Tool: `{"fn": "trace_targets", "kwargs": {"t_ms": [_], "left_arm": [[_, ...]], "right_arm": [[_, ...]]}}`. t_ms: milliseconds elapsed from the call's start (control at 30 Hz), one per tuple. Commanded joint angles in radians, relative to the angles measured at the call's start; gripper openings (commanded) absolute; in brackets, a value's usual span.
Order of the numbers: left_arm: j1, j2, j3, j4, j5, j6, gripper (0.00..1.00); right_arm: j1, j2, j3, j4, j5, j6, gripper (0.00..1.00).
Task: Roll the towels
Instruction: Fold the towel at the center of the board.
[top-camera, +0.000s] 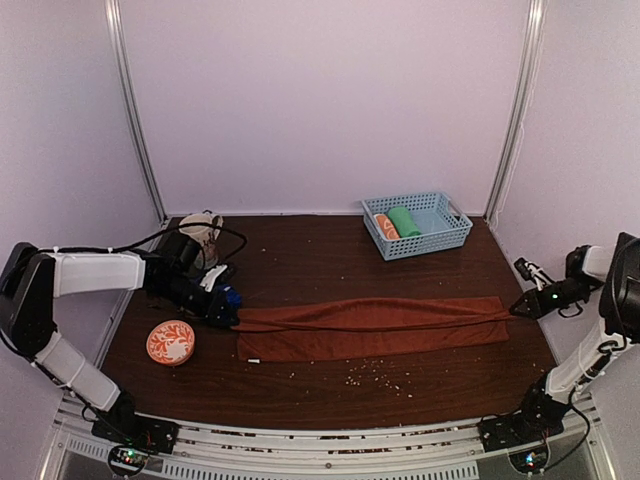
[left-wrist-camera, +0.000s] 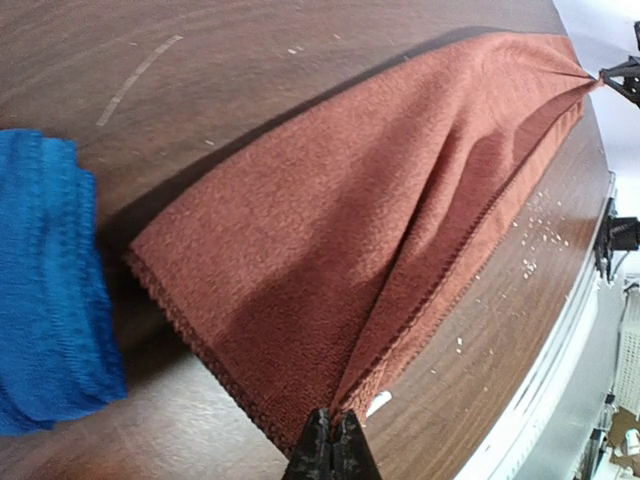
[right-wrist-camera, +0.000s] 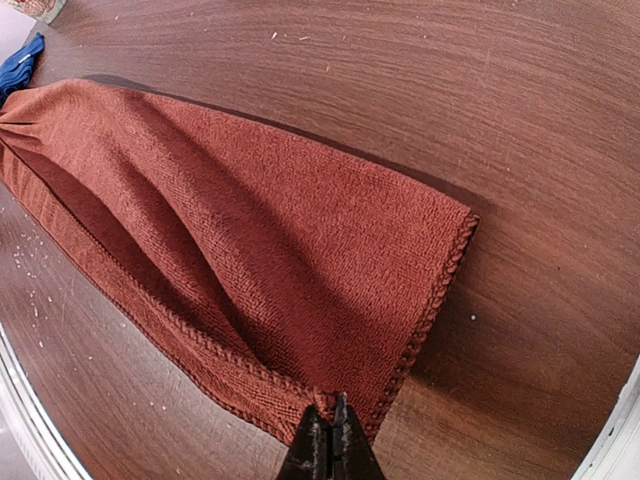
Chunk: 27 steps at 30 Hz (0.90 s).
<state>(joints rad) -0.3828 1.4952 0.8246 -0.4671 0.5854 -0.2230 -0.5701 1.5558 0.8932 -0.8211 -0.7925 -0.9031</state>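
The left gripper (left-wrist-camera: 330, 447) and right gripper (right-wrist-camera: 330, 440) each clamp one end of the brown towel (top-camera: 380, 328), stretched along the table (top-camera: 330, 395); the blue towel (left-wrist-camera: 45, 280) lies folded beside the left. Neither is rolled yet.

Rust-brown towel (top-camera: 375, 328), royal-blue towel (left-wrist-camera: 45, 280)

left claw (top-camera: 228, 312) clamped, low | right claw (top-camera: 517, 306) clamped, low | arms spread
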Motion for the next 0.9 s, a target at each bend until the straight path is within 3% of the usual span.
{"fn": "trace_targets", "kwargs": {"t_ms": [0, 400, 867], "left_arm": [[-0.032, -0.008, -0.012, -0.027, 0.056, 0.013, 0.0], [-0.067, 0.038, 0.017, -0.112, -0.102, -0.02, 0.0], [-0.067, -0.069, 0.007, -0.107, -0.15, -0.051, 0.0]], "right_arm": [[-0.032, 0.012, 0.021, -0.042, -0.017, -0.053, 0.0], [-0.069, 0.108, 0.04, -0.209, -0.06, -0.265, 0.0], [-0.122, 0.121, 0.053, -0.303, -0.06, -0.375, 0.0]]}}
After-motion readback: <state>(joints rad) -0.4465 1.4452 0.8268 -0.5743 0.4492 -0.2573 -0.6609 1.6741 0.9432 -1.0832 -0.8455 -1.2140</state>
